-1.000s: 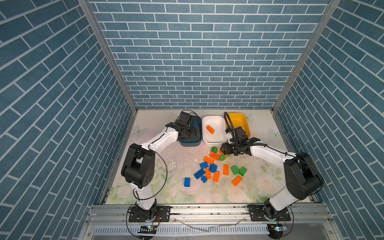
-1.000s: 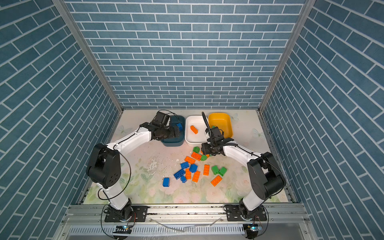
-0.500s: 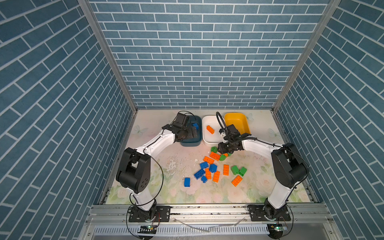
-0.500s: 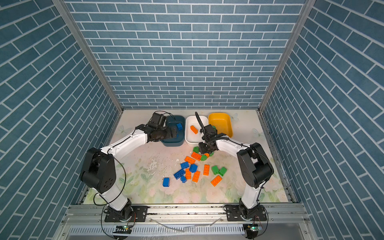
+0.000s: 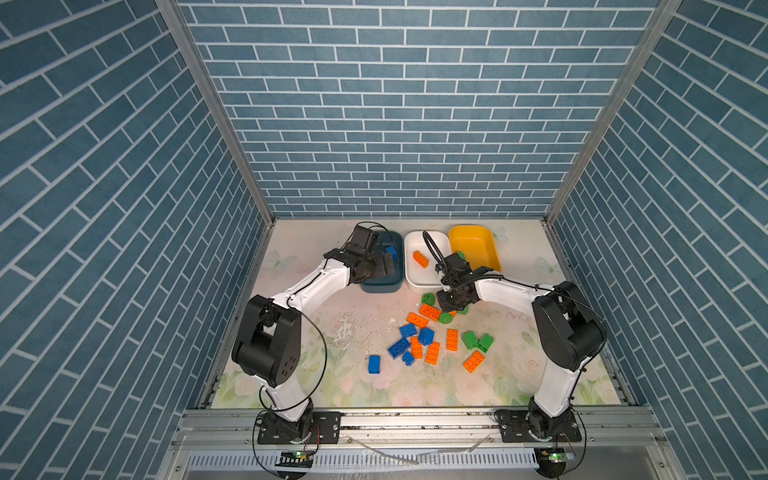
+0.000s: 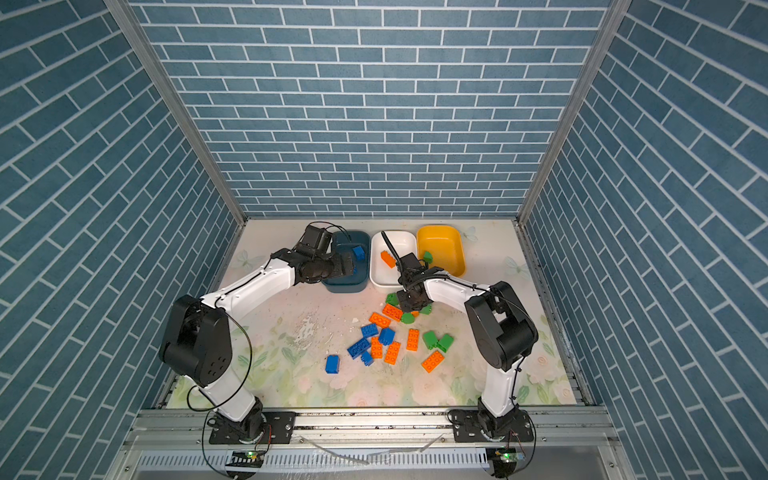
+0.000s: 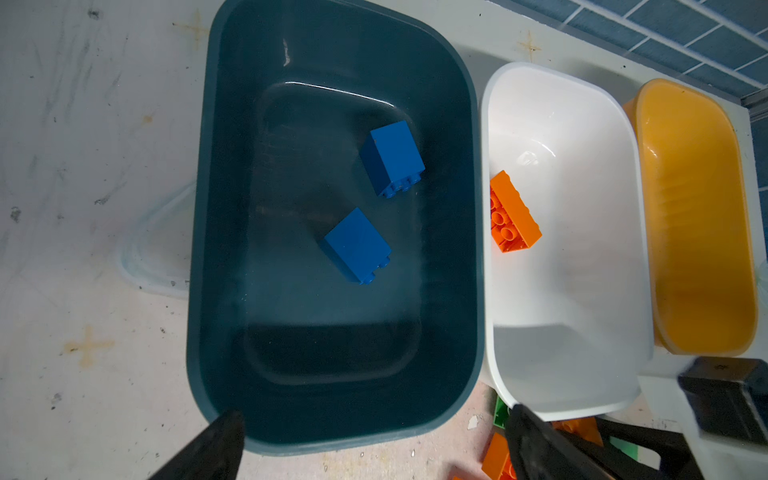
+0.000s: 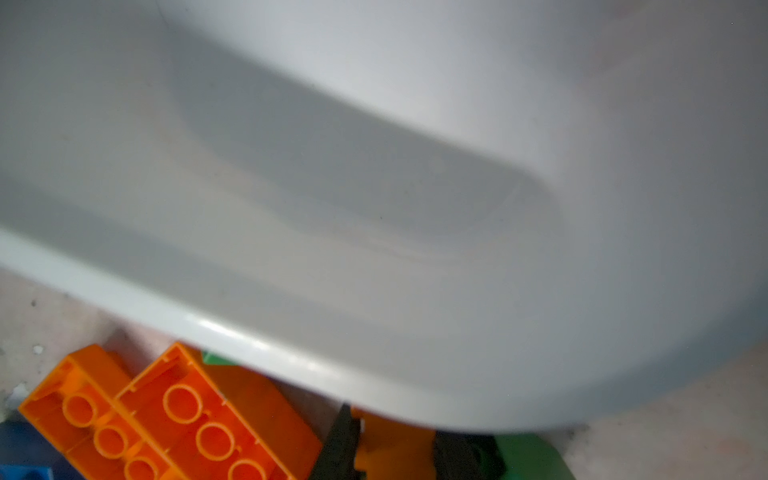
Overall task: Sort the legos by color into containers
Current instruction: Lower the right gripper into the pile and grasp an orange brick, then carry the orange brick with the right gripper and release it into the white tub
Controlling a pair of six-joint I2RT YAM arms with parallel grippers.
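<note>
Legos lie in a loose pile mid-table: blue (image 5: 424, 336), orange (image 5: 452, 339) and green (image 5: 478, 340) bricks. Three containers stand in a row at the back. The teal tub (image 7: 199, 249) holds two blue bricks (image 7: 392, 160) (image 7: 357, 245). The white tub (image 7: 582, 291) holds one orange brick (image 7: 513, 214). In the yellow tub (image 6: 451, 249) lies a green brick (image 6: 427, 256). My left gripper (image 7: 374, 413) hangs open over the teal tub's near end, empty. Just in front of the white tub (image 8: 374, 208), my right gripper (image 8: 399, 457) is shut on a small orange brick (image 8: 390, 440).
Oblong orange bricks (image 8: 187, 419) and a green brick (image 8: 528, 457) crowd the right gripper on either side. A lone blue brick (image 5: 374, 364) lies nearer the front. Blue brick-pattern walls enclose the table on three sides; a metal rail (image 5: 415, 415) runs along the front.
My right gripper has dropped toward the back edge of the pile and closed on an orange brick. The left gripper stays open over the teal tub.
</note>
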